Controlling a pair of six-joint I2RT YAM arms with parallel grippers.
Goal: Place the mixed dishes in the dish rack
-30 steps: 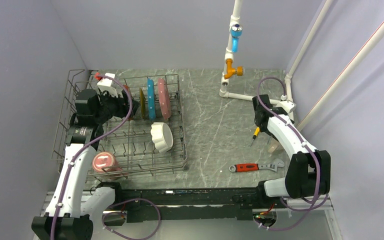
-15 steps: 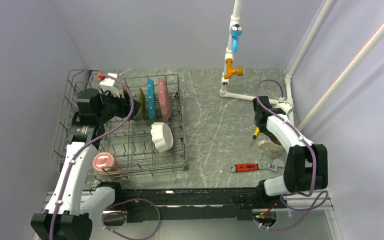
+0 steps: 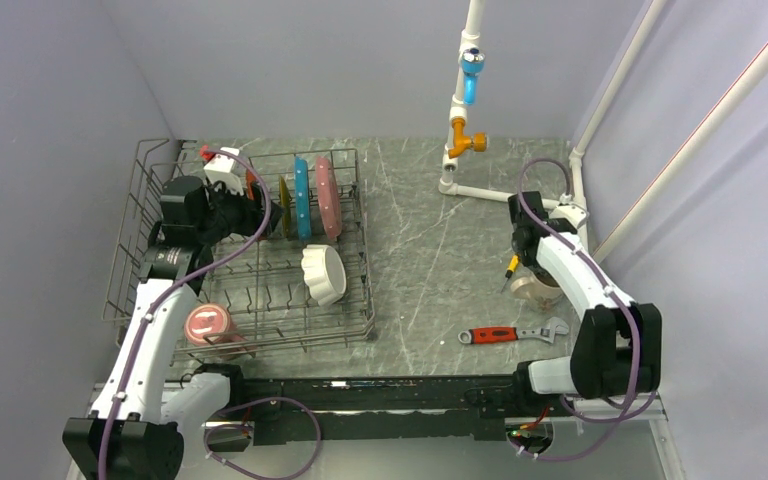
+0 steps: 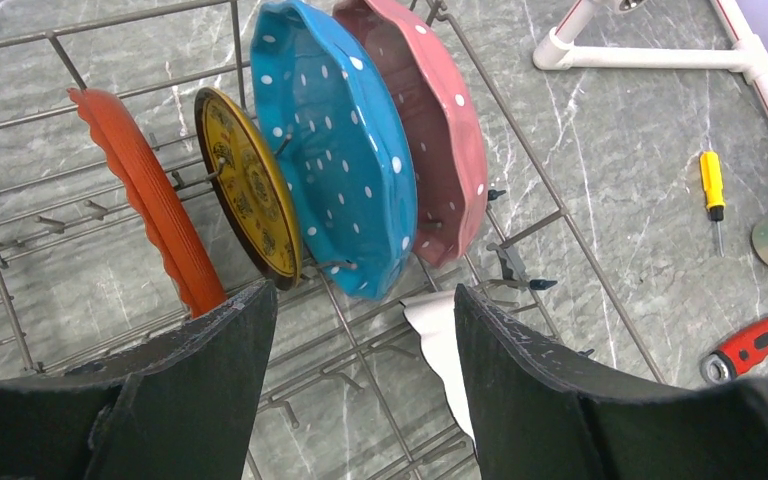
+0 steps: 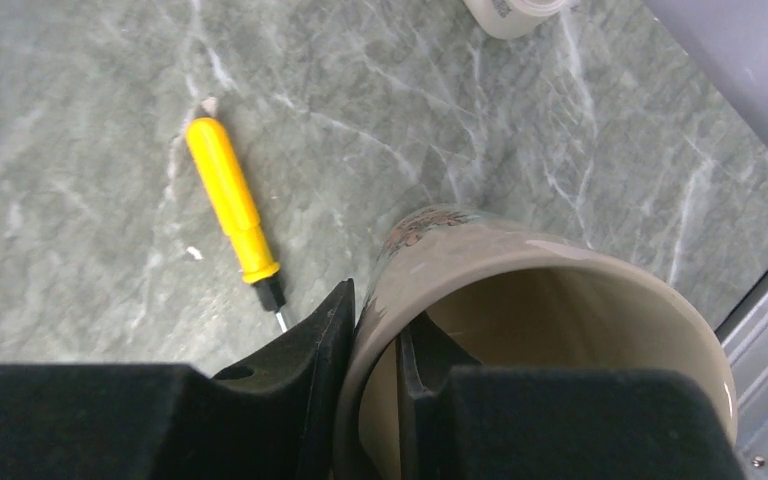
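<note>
- Starting near, you have the pink mug [image 3: 208, 325] already inside the dish rack [image 3: 366, 250], at its near left corner. A round end faces up, but I cannot tell whether it is the mouth or the base.
- Over on the right, the cream cup [image 5: 530, 330] is on the bench [image 3: 430, 260] beside the yellow screwdriver [image 5: 232, 212]. It looks like the only dish not yet racked. It reads as upright, with its long axis vertical and its mouth up. Your right fingers [image 5: 305, 370] are clamped on its wall, one inside and one outside.
- Farther in, the white scalloped bowl [image 3: 323, 273] leans on edge among the tines.
- At the far end, the red-brown plate with yellow patterned centre [image 4: 250, 195], the blue plate [image 4: 335, 150] and the pink scalloped plate [image 4: 430, 120] stand on edge in a row.
- Your left fingers [image 4: 190, 380] hang apart over the rack by those plates, holding nothing.
- I judge that carrying the cup left to the rack is all you have left to do.
</note>
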